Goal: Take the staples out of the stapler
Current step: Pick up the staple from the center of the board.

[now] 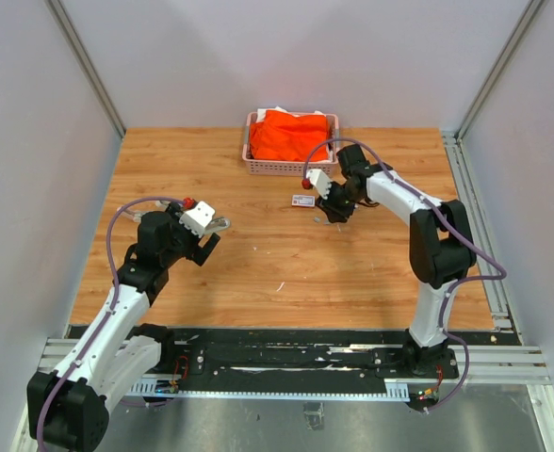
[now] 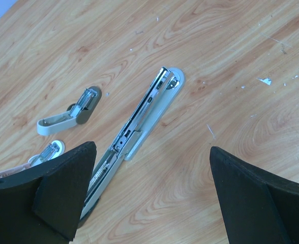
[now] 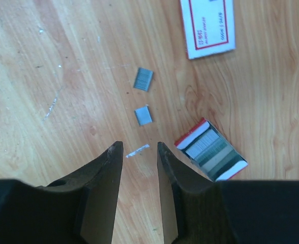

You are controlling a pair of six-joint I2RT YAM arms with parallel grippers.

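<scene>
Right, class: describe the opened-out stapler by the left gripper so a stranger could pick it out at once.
On the wooden table, look between the wide-open fingers of the left gripper. The stapler lies there unfolded flat, its metal staple channel facing up. It is far longer than its neighbours, the grey mini stapler and the peach mini stapler.

Table (image 1: 352,273) wood-grain, smooth; staples (image 3: 143,80) dull grey metal (ribbed); stapler (image 2: 144,109) shiny metal.

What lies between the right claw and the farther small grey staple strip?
Right wrist view: another small grey staple strip and a thin silvery sliver.
</scene>
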